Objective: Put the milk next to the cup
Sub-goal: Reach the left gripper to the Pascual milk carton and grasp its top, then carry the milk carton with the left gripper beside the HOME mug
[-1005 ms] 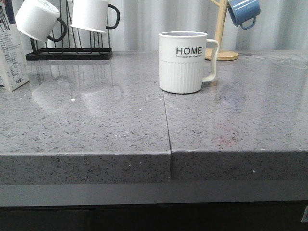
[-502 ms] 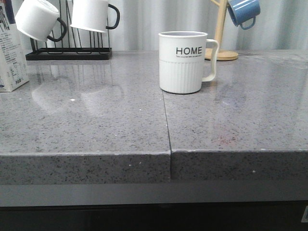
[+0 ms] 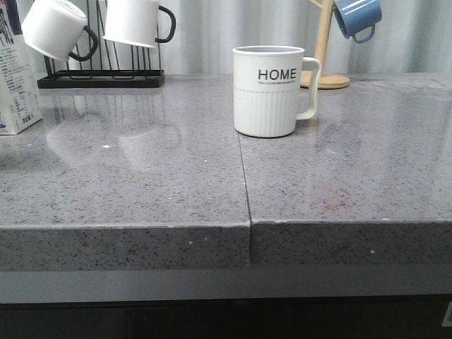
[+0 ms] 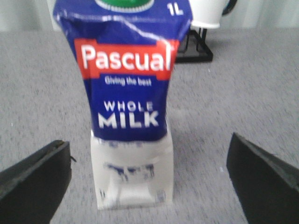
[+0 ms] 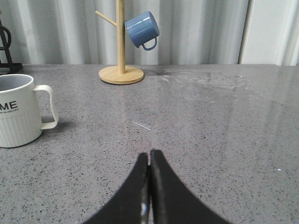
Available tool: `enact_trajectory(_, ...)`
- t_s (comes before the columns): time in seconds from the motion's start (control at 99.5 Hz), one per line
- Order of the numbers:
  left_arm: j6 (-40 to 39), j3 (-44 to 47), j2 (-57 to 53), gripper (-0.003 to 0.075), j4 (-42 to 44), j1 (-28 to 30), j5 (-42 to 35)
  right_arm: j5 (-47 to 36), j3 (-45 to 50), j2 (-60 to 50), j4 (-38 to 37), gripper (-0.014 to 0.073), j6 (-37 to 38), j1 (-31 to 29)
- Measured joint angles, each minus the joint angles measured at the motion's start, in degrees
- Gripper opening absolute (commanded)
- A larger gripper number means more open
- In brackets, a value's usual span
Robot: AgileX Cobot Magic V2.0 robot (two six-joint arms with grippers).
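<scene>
- Front view: milk (image 3: 15, 85) stands on the bench (image 3: 141, 183), well left of the cup (image 3: 272, 90).
- Left tool (image 4: 149, 182) spread wide, fingers either side of the carton, not touching.
- Right tool (image 5: 149, 186) clenched, empty, right of the cup.

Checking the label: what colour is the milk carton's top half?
Dark blue, with a red brand band; milk, left wrist view.

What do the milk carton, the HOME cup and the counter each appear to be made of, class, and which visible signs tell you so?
Milk carton: probably coated paperboard, with creased printed faces and a slight sheen.
HOME cup: likely glazed ceramic, smooth white, ribbed lower half, thick rim; enamel or plastic cannot be ruled out.
Counter: grey speckled stone or a quartz-like composite, polished, since it reflects the hanging mugs.
</scene>
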Motion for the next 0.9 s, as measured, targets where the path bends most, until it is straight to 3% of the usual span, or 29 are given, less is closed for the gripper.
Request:
enact_trajectory(0.241, 0.0, -1.6, 7.6, 0.0654, 0.0, 0.0, -11.6, 0.0, 0.0, 0.0, 0.0, -0.0122, 0.0, 0.0)
enact_trajectory(0.613, 0.0, -10.0, 18.1, 0.0638, 0.0, 0.0, -14.2, 0.0, 0.0, 0.0, 0.0, -0.0122, 0.0, 0.0)
enact_trajectory(0.753, 0.0, -10.8, 19.1, 0.0526, 0.0, 0.0, -15.3, 0.0, 0.0, 0.0, 0.0, -0.0122, 0.0, 0.0)
enact_trajectory(0.904, 0.0, -11.1, 19.2, 0.0289, -0.5, 0.1, -15.5, 0.0, 0.0, 0.0, 0.0, -0.0122, 0.0, 0.0)
